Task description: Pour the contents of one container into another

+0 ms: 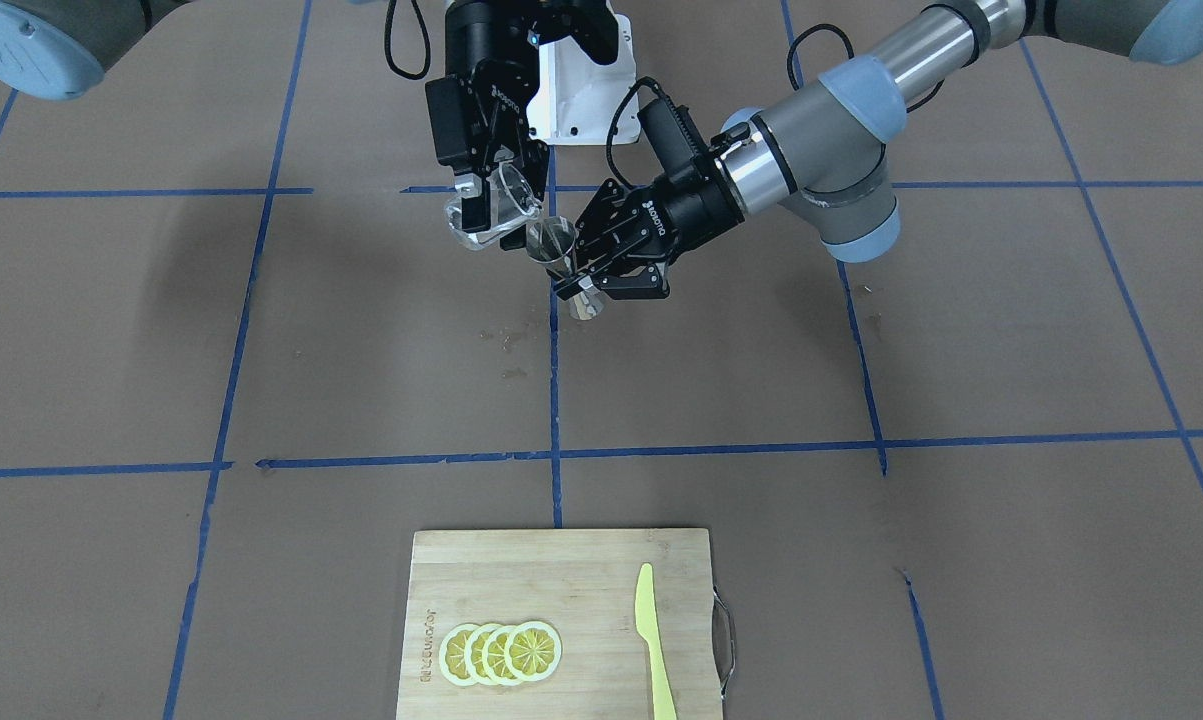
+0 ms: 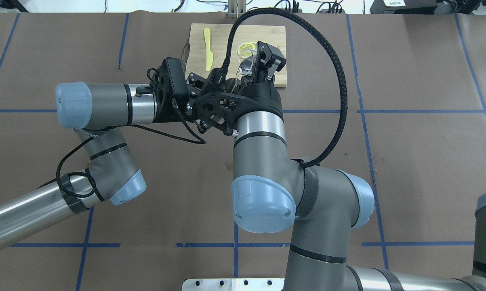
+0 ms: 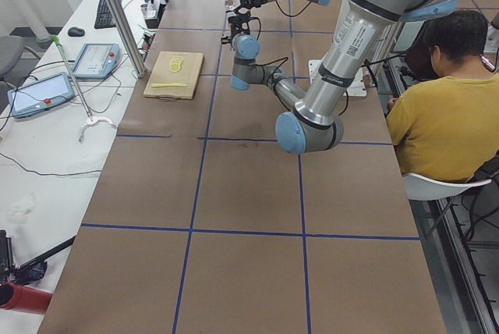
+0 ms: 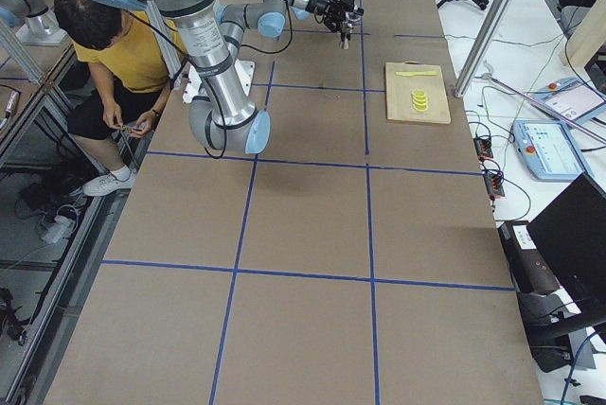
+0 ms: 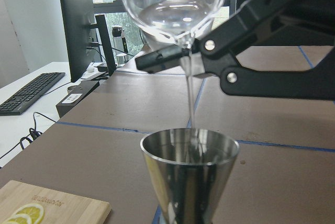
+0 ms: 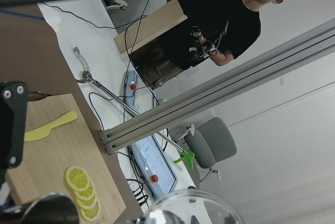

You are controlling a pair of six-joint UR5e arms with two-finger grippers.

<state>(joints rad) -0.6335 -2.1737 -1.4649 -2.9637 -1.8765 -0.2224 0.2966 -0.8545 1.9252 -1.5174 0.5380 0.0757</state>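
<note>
My right gripper is shut on the clear glass cup, which is held tilted with its lip down toward the steel jigger. The left gripper is shut on the jigger's narrow waist and holds it upright well above the table. In the left wrist view the cup hangs over the jigger, and a thin clear stream falls from the lip into the upper cone. From overhead the cup shows in the right gripper; the jigger is hidden behind the arms.
A wooden cutting board lies at the table's far edge from the robot, with lemon slices and a yellow-green knife on it. A person in a yellow shirt sits beside the robot's base. Small wet spots mark the paper below the jigger.
</note>
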